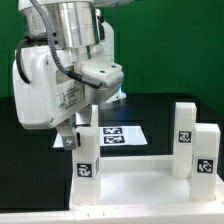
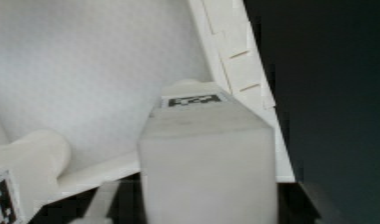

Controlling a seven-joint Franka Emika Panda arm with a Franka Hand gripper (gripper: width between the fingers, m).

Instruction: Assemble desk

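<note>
The white desk top (image 1: 140,185) lies flat at the front of the table. One white tagged leg (image 1: 87,162) stands upright at its corner on the exterior view's left. My gripper (image 1: 84,136) reaches down over this leg's upper end. In the wrist view the leg (image 2: 205,150) fills the space between my fingers (image 2: 118,200), which press against both its sides, with the desk top (image 2: 98,80) beyond it. Two more legs (image 1: 185,133) (image 1: 205,152) stand upright at the exterior view's right. Another leg (image 2: 23,172) shows at the edge of the wrist view.
The marker board (image 1: 122,135) lies flat on the dark table behind the desk top. The big white arm (image 1: 50,80) rises over the exterior view's left half. A green wall stands behind.
</note>
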